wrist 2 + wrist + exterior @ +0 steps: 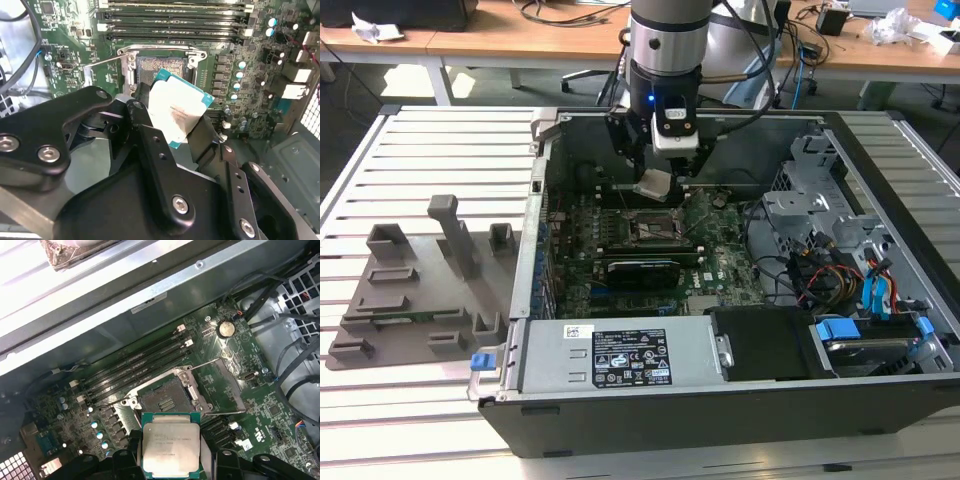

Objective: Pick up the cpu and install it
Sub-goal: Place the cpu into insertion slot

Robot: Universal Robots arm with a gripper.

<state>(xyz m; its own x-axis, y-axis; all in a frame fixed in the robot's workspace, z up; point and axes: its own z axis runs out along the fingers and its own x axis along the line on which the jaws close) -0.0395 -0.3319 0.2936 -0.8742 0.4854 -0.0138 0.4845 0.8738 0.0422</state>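
The cpu [653, 184] is a thin square chip with a pale silver top and a teal edge. My gripper [655, 182] is shut on the cpu and holds it in the air inside the open computer case, tilted. Both wrist views show the cpu [175, 112] [171, 444] clamped between black fingers [142, 120], with the gripper [172, 122] [172, 460] closed around its sides. The open socket [653, 230] on the motherboard [720, 235] lies just below and in front of the chip; its frame [165, 400] [162, 65] has a bare hollow centre.
A long black card [642, 272] stands on the motherboard near the socket. Memory slots [135, 365] run beside it. The drive cage and cables [850, 260] fill the case at the exterior view's right. A grey fixture [420, 290] sits on the slatted table at the left.
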